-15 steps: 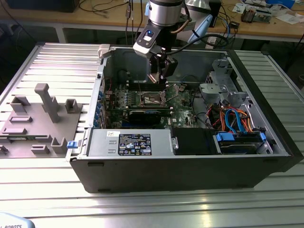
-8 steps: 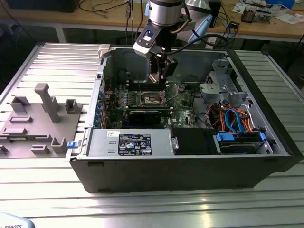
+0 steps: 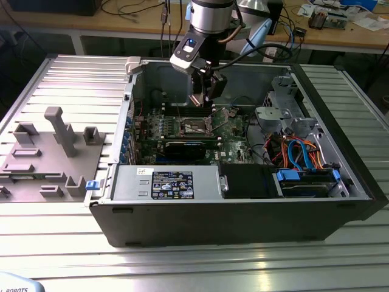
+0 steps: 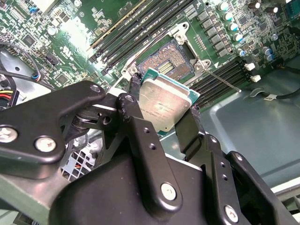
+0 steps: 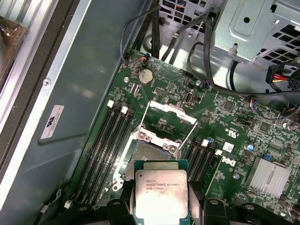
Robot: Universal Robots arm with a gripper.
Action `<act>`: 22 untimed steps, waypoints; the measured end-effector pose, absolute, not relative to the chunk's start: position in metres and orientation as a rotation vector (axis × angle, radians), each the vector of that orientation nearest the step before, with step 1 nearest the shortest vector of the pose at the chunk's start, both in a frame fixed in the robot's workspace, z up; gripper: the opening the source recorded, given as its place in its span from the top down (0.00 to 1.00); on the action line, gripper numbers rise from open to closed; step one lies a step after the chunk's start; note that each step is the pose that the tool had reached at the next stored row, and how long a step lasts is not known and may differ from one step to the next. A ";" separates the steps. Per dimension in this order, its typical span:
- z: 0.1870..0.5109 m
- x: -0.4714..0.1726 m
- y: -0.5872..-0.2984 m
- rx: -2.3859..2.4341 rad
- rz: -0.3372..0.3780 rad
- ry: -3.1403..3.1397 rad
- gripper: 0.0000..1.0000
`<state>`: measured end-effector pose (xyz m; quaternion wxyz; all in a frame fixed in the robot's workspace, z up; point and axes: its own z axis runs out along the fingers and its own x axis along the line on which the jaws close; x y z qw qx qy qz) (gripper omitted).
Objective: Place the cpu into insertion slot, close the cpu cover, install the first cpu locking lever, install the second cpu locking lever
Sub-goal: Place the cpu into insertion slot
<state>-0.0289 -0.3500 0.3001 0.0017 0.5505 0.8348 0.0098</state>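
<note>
Upper centre of the exterior view: 1 gripper (image 3: 203,100), clamped on 1 cpu (image 4: 164,105), tilted just above 1 slot (image 4: 169,60). 1 cover (image 5: 171,109) stands open, with 2 levers (image 5: 189,133) flanking it. 1 case (image 3: 243,216) sits on a ribbed metal table (image 3: 182,261), with a wooden bench (image 3: 340,38) behind.

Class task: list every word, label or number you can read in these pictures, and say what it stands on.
Nothing reads reliably.
cpu top: printed lines, too small to trust.
White sticker on the case wall: blurred.
Power supply label: too small.
Circuit board markings: too small.
</note>
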 end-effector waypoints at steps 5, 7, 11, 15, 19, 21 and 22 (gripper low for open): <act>0.300 -0.029 -0.350 1.731 0.031 2.618 0.46; 0.300 -0.029 -0.350 1.732 0.031 2.617 0.46; 0.300 -0.029 -0.350 1.734 0.031 2.615 0.46; 0.300 -0.029 -0.350 1.737 0.031 2.614 0.46; 0.300 -0.029 -0.350 1.739 0.030 2.612 0.46; 0.300 -0.029 -0.350 1.740 0.031 2.611 0.46; 0.300 -0.029 -0.350 1.741 0.031 2.611 0.46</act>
